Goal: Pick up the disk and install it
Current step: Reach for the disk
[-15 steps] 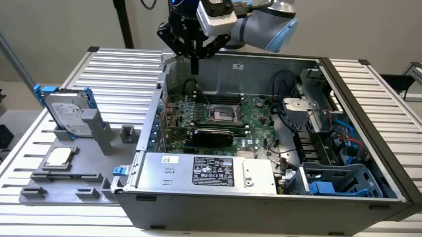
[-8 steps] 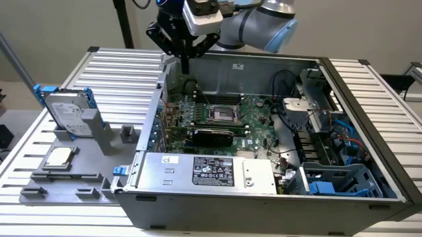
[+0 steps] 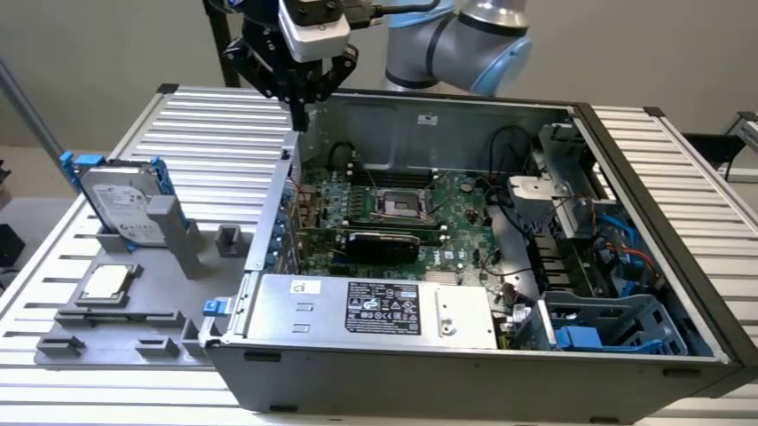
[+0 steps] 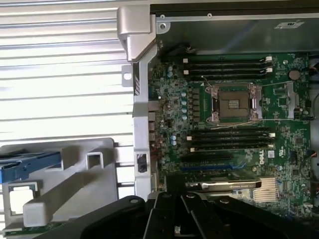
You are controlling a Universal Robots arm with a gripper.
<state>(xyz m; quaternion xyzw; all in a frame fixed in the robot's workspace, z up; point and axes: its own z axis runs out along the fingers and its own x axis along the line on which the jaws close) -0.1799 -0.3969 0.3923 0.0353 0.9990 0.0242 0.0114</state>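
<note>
1. Closed tight, the gripper [image 3: 301,115] has its black fingers pinched together with nothing between them, tips pointing straight down.
2. It hangs above the back corner of the open computer case [image 3: 663,222], over the case wall on the exterior view's left, touching nothing.
3. Everything sits on a ribbed metal table [image 3: 213,124], with a plain beige wall behind it.
4. On the exterior view's left of the case lies a grey fixture tray [image 3: 154,311]. The disk [image 3: 122,202] stands upright in a slot of that tray, blue carrier around it and white label showing, well apart from the gripper.
5. A small square chip [image 3: 105,282] lies flat on the tray, just in front of the disk.
6. Inside the case I see the green motherboard [image 3: 403,200], a long silver box [image 3: 379,311] with a black-and-white label along the near side, and a blue-grey drive cage [image 3: 616,324] at the near corner on the exterior view's right.
7. Behind the case, the silver-and-blue arm [image 3: 474,44] bends across from the exterior view's right, its wrist turned down over that back corner.
</note>
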